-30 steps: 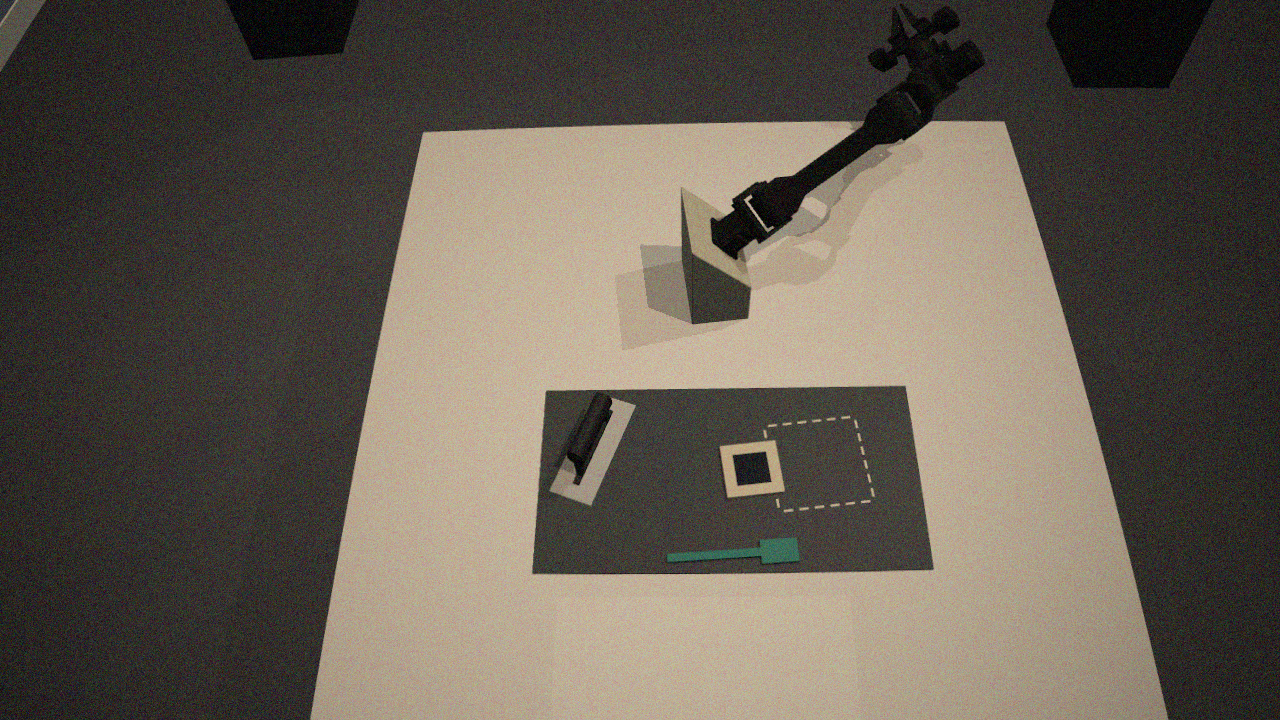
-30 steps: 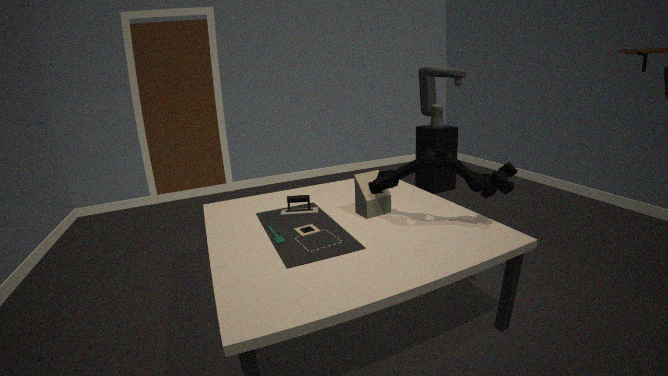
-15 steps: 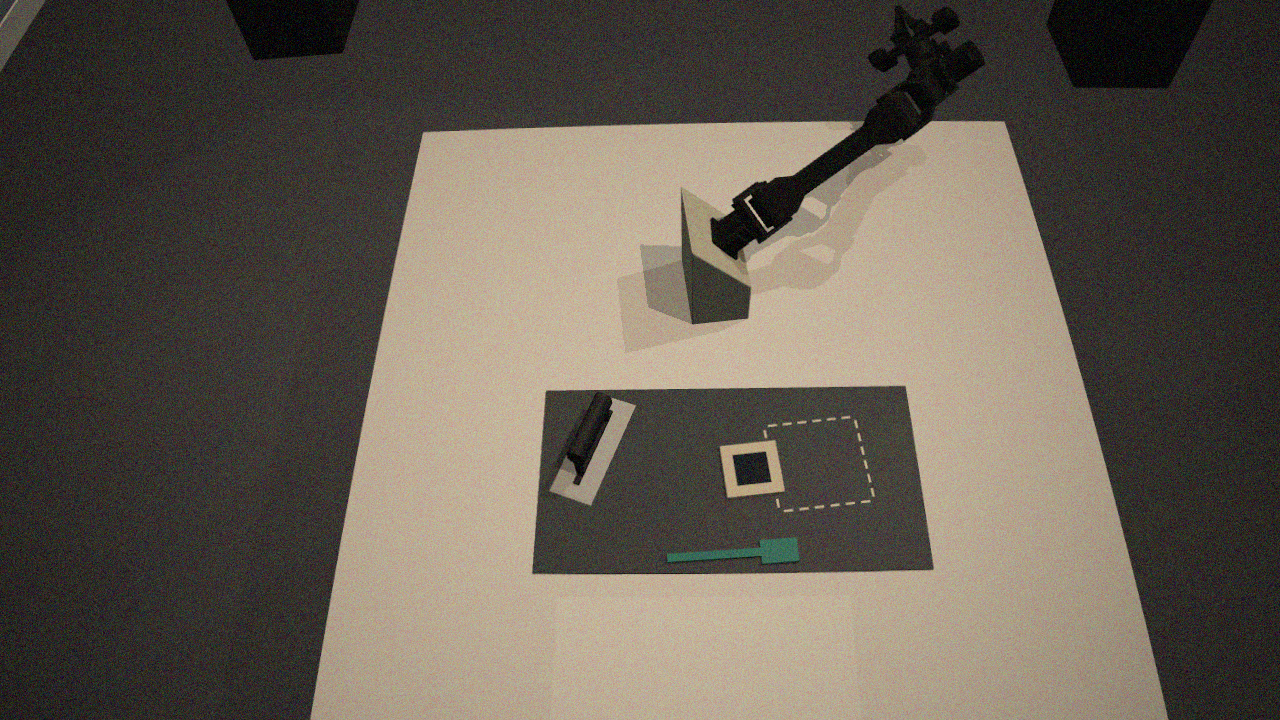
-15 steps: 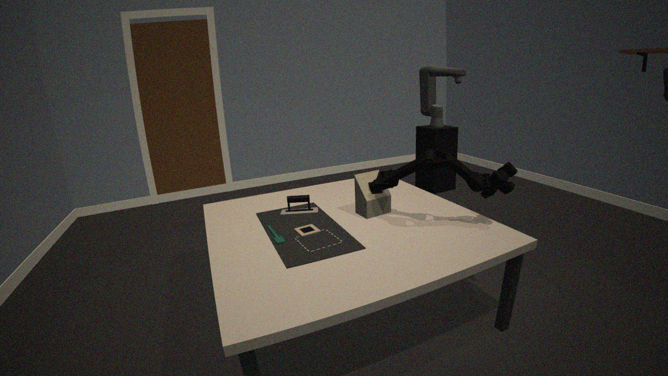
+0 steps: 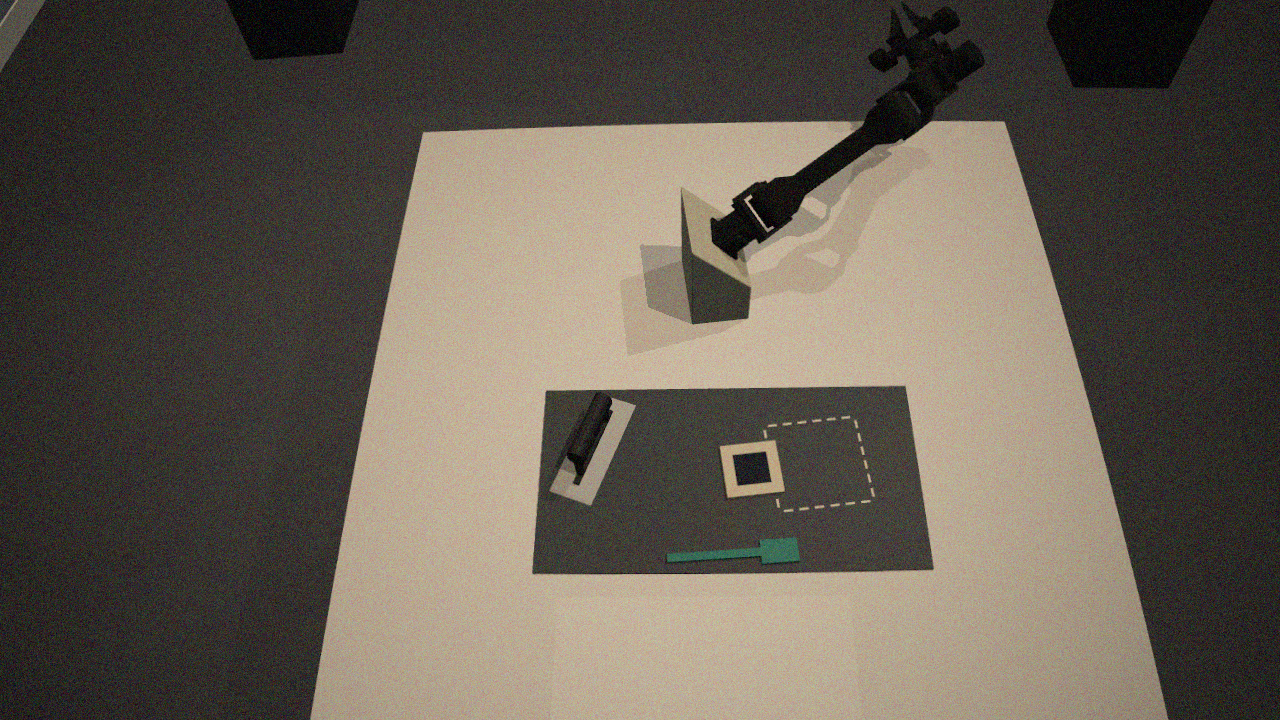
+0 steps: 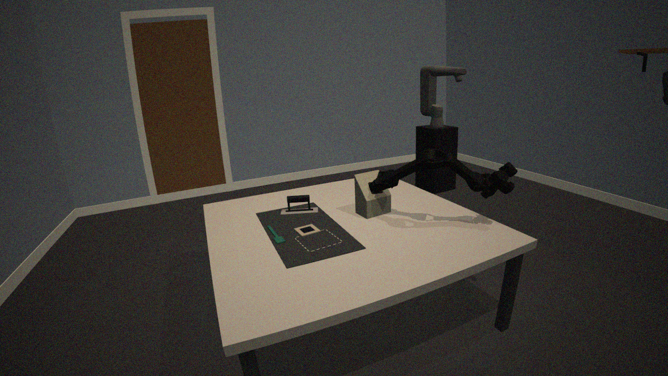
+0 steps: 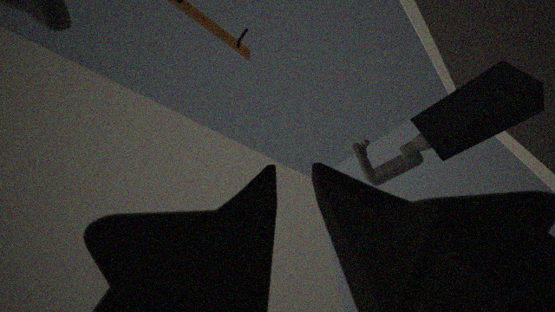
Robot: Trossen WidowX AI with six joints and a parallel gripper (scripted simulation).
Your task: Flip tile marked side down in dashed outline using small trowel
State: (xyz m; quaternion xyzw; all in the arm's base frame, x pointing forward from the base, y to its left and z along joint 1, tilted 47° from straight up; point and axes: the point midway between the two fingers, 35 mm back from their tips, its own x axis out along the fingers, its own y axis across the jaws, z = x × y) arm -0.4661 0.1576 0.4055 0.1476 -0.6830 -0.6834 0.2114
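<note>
The tile lies flat on the dark mat, its dark-square marked side up. It overlaps the left side of the dashed outline. A flat green tool with a thin handle lies near the mat's front edge. A grey plate with a raised black handle rests at the mat's left. Which of these two is the small trowel is not marked. My gripper is slightly open and empty, far beyond the mat, past the table's back edge.
A wedge-shaped block stands on the table behind the mat, with my arm's base on its sloping face. Dark pedestals stand beyond the table. Another arm stands on one pedestal.
</note>
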